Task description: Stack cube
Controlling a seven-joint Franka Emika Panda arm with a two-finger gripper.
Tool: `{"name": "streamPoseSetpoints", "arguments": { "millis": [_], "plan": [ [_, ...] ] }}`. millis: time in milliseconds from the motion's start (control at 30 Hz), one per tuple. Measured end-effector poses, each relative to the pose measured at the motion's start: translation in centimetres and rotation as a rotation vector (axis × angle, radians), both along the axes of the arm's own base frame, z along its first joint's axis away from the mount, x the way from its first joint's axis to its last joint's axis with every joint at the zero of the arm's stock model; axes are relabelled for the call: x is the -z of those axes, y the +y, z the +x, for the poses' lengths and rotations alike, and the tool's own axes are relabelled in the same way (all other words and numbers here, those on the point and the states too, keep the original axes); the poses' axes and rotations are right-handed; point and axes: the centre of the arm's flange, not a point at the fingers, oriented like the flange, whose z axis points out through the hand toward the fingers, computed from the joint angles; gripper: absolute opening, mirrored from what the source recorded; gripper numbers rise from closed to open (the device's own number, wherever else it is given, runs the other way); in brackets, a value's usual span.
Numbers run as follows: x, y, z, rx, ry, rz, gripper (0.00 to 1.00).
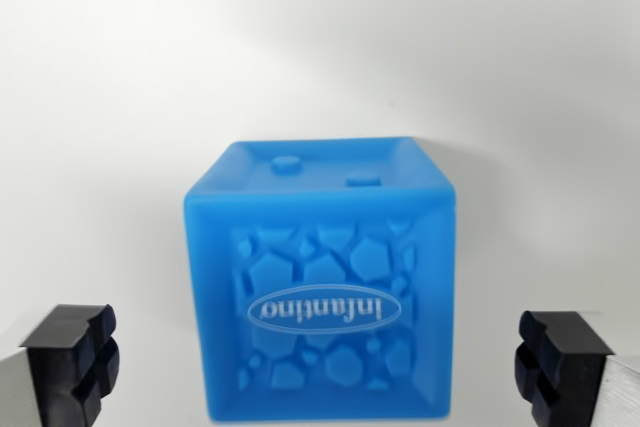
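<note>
A blue soft cube (pixel 320 282) fills the middle of the wrist view, standing on a white surface. Its near face shows raised stone shapes and an oval logo reading upside down. Two small studs sit on its top face. My gripper (pixel 320 367) is open, with one black fingertip (pixel 72 362) at the wrist view's left and the other fingertip (pixel 560 365) at the right. The cube lies between the two fingers with a clear gap on each side. Neither finger touches it. No second cube is in view.
The white surface (pixel 320 37) stretches all around and behind the cube, with only a soft shadow to the cube's right.
</note>
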Motion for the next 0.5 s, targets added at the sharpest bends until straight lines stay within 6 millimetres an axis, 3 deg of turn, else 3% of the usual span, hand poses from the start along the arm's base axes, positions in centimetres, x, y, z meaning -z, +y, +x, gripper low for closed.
{"name": "streamPoseSetpoints", "arguments": {
  "millis": [500],
  "plan": [
    [3.5, 0.0, 0.0, 0.000, -0.001, 0.001, 1.00]
  ]
}}
